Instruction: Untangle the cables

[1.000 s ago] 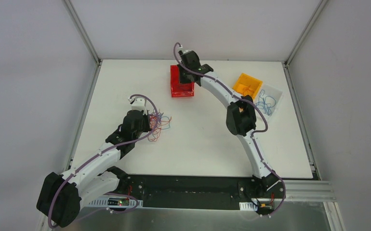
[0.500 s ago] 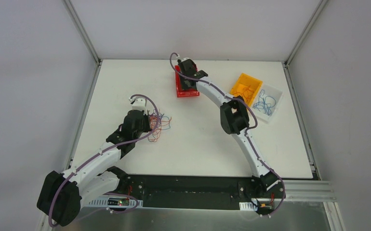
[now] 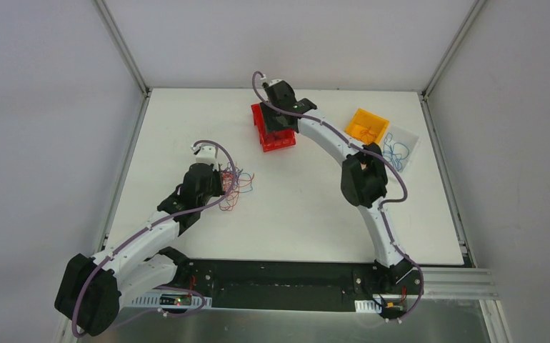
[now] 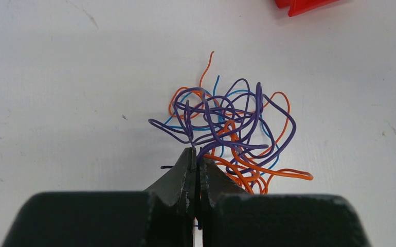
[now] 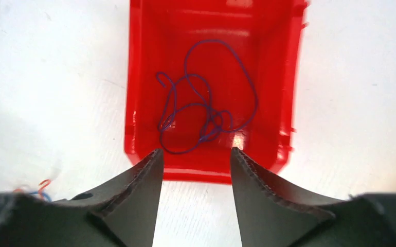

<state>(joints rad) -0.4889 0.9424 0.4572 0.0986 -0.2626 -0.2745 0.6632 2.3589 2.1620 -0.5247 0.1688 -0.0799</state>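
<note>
Purple, orange, blue cables (image 4: 227, 128) lying tangled in loose clump on counter (image 4: 57, 77); single dark purple cable (image 5: 206, 110) lying loosely looped inside red bin (image 5: 134, 77).

You'll see a red rectangular plastic bin (image 3: 278, 141) at twelve o'clock on the white tabletop (image 3: 293, 207). Toward two o'clock, a small orange plastic bin (image 3: 363, 114) sits just beside a clear plastic tray (image 3: 409, 137).

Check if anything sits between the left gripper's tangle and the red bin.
Nothing visible lies between the tangle and the red bin. Only the right gripper, jaws open, hangs over the bin.
</note>
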